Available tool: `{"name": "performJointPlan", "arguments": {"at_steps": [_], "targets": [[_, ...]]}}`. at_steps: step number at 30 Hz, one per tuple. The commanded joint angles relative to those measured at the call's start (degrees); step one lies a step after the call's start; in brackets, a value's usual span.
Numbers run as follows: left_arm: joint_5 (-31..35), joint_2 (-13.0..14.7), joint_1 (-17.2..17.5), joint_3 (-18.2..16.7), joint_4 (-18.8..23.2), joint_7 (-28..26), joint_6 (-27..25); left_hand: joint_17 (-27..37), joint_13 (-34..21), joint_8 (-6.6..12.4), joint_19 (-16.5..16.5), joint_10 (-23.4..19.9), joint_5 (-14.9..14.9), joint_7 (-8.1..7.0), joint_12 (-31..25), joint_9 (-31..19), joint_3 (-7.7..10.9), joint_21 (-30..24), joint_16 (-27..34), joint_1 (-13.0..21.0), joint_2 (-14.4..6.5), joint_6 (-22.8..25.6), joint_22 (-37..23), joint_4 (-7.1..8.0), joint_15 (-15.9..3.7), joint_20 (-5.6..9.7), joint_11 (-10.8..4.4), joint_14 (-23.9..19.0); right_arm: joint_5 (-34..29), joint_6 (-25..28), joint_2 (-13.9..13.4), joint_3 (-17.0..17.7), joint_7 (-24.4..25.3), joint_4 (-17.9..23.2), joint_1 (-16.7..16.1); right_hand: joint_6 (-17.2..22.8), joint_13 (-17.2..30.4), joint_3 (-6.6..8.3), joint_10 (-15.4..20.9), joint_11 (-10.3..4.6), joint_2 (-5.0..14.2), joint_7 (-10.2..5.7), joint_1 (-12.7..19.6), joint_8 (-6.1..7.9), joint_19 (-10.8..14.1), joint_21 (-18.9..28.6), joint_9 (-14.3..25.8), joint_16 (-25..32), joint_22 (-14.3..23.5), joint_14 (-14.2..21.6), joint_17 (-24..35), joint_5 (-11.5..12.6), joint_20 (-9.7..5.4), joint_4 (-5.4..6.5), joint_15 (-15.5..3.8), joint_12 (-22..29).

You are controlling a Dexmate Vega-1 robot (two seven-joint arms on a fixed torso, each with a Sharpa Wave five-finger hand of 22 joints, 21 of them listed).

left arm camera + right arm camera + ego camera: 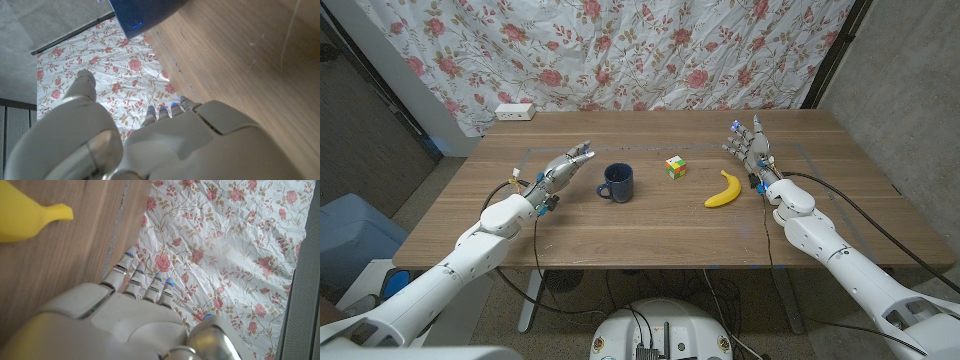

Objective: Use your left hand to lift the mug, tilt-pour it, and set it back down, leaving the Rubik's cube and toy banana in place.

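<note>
A dark blue mug (617,182) stands upright near the middle of the wooden table (650,230), handle toward my left hand. My left hand (565,165) is a short way to the mug's left, fingers stretched out and holding nothing. The mug (145,12) also shows beyond that hand (150,140) in the left wrist view. A Rubik's cube (676,167) sits right of the mug. The yellow toy banana (724,189) lies further right. My right hand (749,147) is beside the banana's far end, fingers extended and empty. The banana's tip (30,217) shows in the right wrist view near that hand (130,305).
A white power strip (514,112) lies at the table's back left corner. A floral curtain (620,50) hangs behind the table. A blue bin (350,235) stands on the floor to the left. Bare wood lies in front of the objects.
</note>
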State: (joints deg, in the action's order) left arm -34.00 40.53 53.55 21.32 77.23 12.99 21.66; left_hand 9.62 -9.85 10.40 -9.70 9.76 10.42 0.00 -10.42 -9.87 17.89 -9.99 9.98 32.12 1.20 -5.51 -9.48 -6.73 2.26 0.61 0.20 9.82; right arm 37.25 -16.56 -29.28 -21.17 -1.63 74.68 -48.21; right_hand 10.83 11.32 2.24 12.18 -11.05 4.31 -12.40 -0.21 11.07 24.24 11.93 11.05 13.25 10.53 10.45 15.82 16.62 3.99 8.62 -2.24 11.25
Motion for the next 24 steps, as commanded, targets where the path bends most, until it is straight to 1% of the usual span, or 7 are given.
{"name": "performJointPlan", "arguments": {"at_steps": [1,5,10,17,20,21,24], "targets": [[-3.77,-2.1,-1.54,-1.24,-3.78,1.57,-0.02,0.13,-0.21,0.3,-6.18,0.81,-0.14,-0.39,-0.29,-0.12,0.04,-0.53,0.26,-1.06,-0.5,0.43,-0.22,0.69,-0.13,-0.14,-0.67,4.3,0.0,0.0,0.0,0.0,-0.01,0.0,-0.01,0.01,0.23,0.14,0.43,0.06,0.55,-0.37,0.1,0.22,0.23,0.37,0.14,0.31,0.3,0.32,0.15,0.27,0.05,0.38,-2.83,0.28],[-4.6,-2.83,-1.03,-2.04,-3.77,0.48,0.39,0.13,-0.2,0.46,-6.25,0.59,-0.22,-0.42,-0.4,-0.12,0.05,-0.54,0.22,-1.9,-1.24,1.06,-0.24,1.04,-0.36,-0.12,-0.83,4.46,0.01,0.0,0.0,0.01,-0.02,-0.02,0.0,0.0,0.23,0.14,0.44,0.04,0.55,-0.37,0.1,0.22,0.19,0.35,0.14,0.31,0.3,0.32,0.15,0.27,0.07,0.38,-2.9,0.29],[-5.12,-3.06,-0.46,-2.58,-3.62,-0.36,0.15,0.14,-0.2,0.47,-6.3,0.36,-0.22,-0.37,-0.5,-0.12,0.1,-0.55,0.3,-2.61,-2.03,1.31,-0.25,1.37,-0.72,0.07,-1.01,4.32,0.01,-0.01,0.0,0.01,-0.04,-0.06,0.03,0.01,0.23,0.15,0.48,0.13,0.56,-0.37,0.1,0.22,0.22,0.36,0.14,0.33,0.3,0.37,0.15,0.27,0.04,0.38,-2.89,0.3],[-7.2,-3.59,1.78,-3.95,-1.26,-2.91,-1.25,0.17,-0.19,0.5,-5.73,-0.18,-0.17,-0.52,-0.68,-0.11,0.05,-0.8,0.55,-4.35,-3.56,1.88,-0.26,2.19,-1.21,0.41,-1.53,3.61,0.01,-0.01,0.0,0.01,-0.04,-0.07,0.04,0.01,0.23,0.14,0.44,0.07,0.56,-0.37,0.09,0.22,0.21,0.36,0.14,0.29,0.3,0.28,0.15,0.27,0.05,0.39,-2.89,0.29],[-7.95,-4.19,2.89,-4.67,0.08,-5.28,-1.97,0.12,-0.18,0.9,-4.82,-1.25,-0.04,-0.53,-0.97,-0.1,-0.06,-1.06,0.82,-6.09,-4.94,3.57,-0.27,2.88,-1.32,0.4,-1.67,2.41,0.01,-0.01,0.0,0.01,-0.03,-0.05,0.02,0.01,0.23,0.14,0.46,0.09,0.56,-0.37,0.09,0.22,0.22,0.37,0.14,0.32,0.3,0.33,0.15,0.27,0.02,0.39,-2.86,0.29],[-7.69,-4.36,3.41,-4.94,0.86,-7.04,-2.24,0.05,-0.16,0.93,-4.13,-2.61,0.03,-0.48,-1.34,-0.08,-0.1,-1.21,0.91,-6.9,-5.49,4.28,-0.26,2.97,-1.58,0.41,-1.97,1.51,0.01,0.0,0.0,0.01,-0.02,-0.03,0.02,0.02,0.23,0.14,0.46,0.1,0.56,-0.37,0.09,0.22,0.23,0.37,0.14,0.32,0.3,0.34,0.14,0.27,0.04,0.38,-2.83,0.29],[-9.31,-5.2,4.39,-5.76,1.95,-8.56,-3.06,-0.02,-0.13,0.99,-2.7,-3.71,0.09,-0.44,-1.46,-0.06,-0.15,-1.52,1.01,-7.85,-5.95,5.45,-0.23,2.87,-1.88,0.49,-2.07,0.14,0.0,0.0,0.0,0.01,0.0,0.0,0.0,0.02,0.23,0.14,0.42,0.08,0.56,-0.37,0.1,0.22,0.19,0.35,0.14,0.31,0.3,0.31,0.14,0.27,0.07,0.38,-2.79,0.28]]}}
